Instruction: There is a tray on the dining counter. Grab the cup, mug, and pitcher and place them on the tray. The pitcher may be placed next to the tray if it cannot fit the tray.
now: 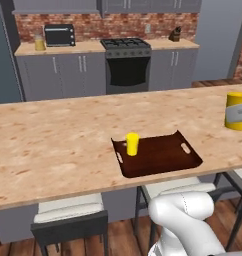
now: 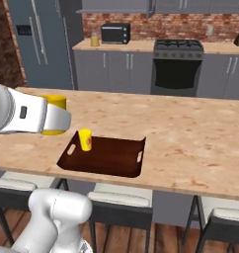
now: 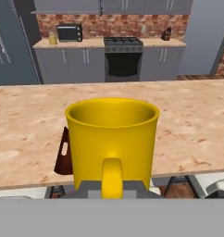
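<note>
Clamped on the mug (image 3: 112, 139) right now, gripper (image 3: 112, 187) pinching the loop handle, which sits dead centre just ahead of the fingertips with the open mouth facing up and away. Looks like a stiff, glazed, fairly light thing when empty, probably slick, so a handle pinch likely lets it swing or twist if moved fast; keeping it upright and slow seems wise. Hanging above the dining counter (image 1: 53, 145), off to one side of the tray (image 1: 163, 155), which peeks out as a dark corner just left of and behind the mug in the hand view. Already standing on that tray near its end: the cup (image 1: 132, 144), so best to set down well clear of it. Pitcher (image 1: 39, 43) probably that small yellowish thing far ahead on the brick-backed counter beside the toaster oven (image 1: 59, 35), too tiny to be sure. Fingertips mostly hidden behind the handle, so exact contact hard to read; mug partly covered by the arm in the right base view.
</note>
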